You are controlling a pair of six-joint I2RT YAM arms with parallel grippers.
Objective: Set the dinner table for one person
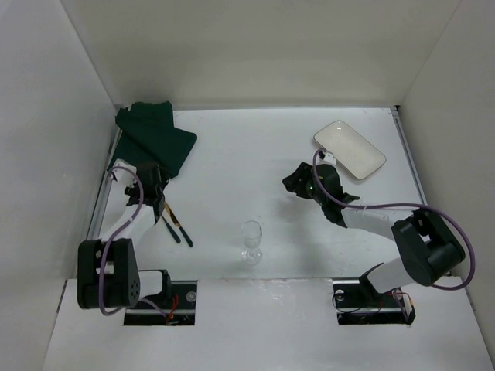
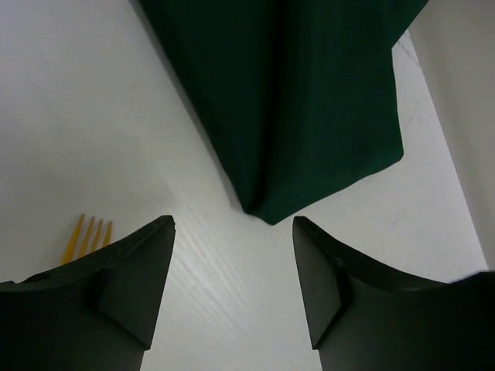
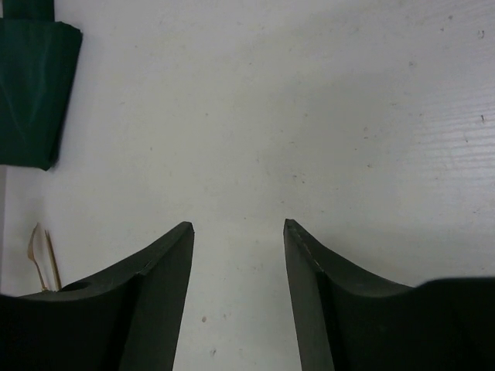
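Note:
The dinner table (image 1: 232,154) is a large matte white top. A folded dark green placemat (image 1: 155,135) lies at its far left; its near corner shows just ahead of my left fingers in the left wrist view (image 2: 286,100). My left gripper (image 1: 153,184) is open and empty just above the table (image 2: 232,224). A white rectangular plate (image 1: 349,148) sits at the far right. My right gripper (image 1: 295,184) is open and empty left of the plate, over bare tabletop (image 3: 237,224). A wine glass (image 1: 251,241) stands upright near the front middle.
Cutlery with dark handles (image 1: 175,226) lies on the table just right of the left arm. Gold fork tines (image 2: 87,236) show beside my left finger. Gold cutlery tips (image 3: 42,255) and the placemat (image 3: 31,85) show at the left of the right wrist view. White walls enclose the table.

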